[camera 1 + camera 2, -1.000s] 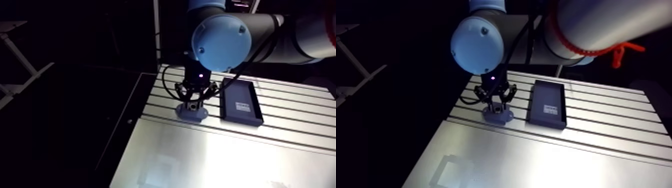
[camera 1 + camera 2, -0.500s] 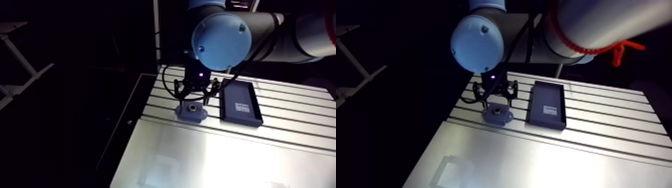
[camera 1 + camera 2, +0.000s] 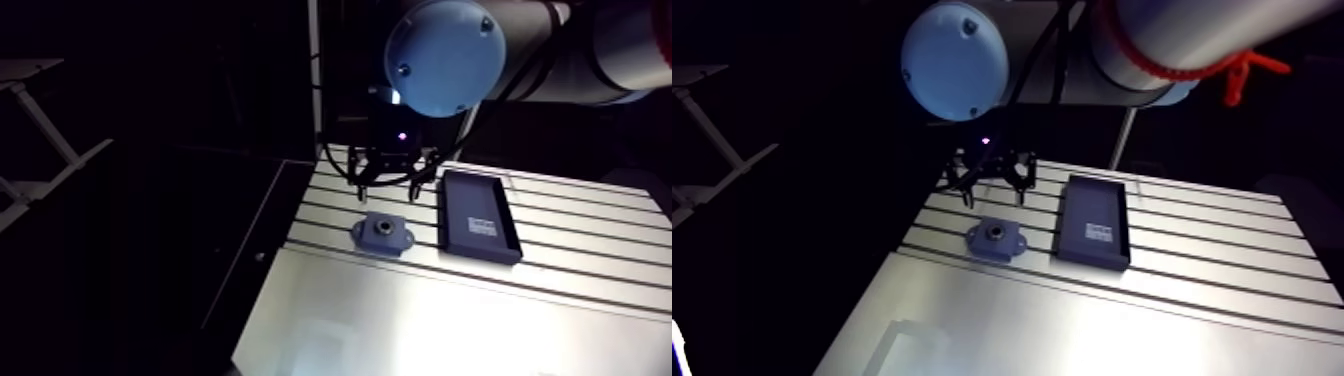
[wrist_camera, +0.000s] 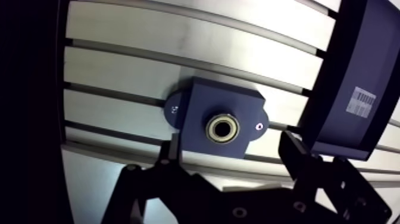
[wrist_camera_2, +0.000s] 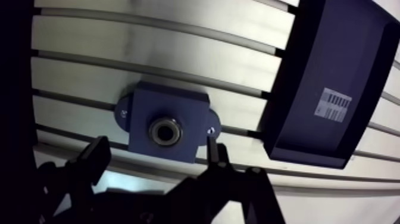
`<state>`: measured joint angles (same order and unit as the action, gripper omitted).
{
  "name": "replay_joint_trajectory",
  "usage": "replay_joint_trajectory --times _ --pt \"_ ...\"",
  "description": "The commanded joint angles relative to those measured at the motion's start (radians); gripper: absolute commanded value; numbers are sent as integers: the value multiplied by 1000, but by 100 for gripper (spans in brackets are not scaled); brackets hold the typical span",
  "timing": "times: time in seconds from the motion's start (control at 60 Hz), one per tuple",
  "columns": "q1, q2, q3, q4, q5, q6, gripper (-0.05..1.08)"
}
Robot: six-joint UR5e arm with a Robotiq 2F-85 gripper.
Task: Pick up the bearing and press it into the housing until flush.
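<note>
Jaws apart, bearing (image 4: pixel 222 128) in housing (image 4: pixel 196 106)

The claw (image 3: pixel 390 186) rose from the housing (image 3: pixel 383 234). In the earliest pictures it stood low on the housing, with its fingers (image 4: pixel 296 156) drawn in over the centre bore. Just before the present moment, the fingers had spread and the claw had lifted slightly. At the present moment, the claw hung clear above the housing, and bare counter (image 3: pixel 560 300) showed between the fingertips and the housing in the arm view. The fingers stood apart and held nothing. The bearing (image 4: pixel 222 128), at first covered by the claw, lay exposed and seated in the housing bore. The arm view also shifted, because the camera moved with the arm.
</note>
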<state>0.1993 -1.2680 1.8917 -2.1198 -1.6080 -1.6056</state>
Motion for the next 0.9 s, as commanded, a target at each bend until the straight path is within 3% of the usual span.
replay_joint_trajectory --times 0.017,0.167,0.417,0.9 --pt "-3 -5 -1 17 -1 6 84" --pt "-4 -3 11 10 7 8 90" --pt "-6 -1 14 -6 5 65 105" --pt "-6 6 37 -7 -1 220 107"
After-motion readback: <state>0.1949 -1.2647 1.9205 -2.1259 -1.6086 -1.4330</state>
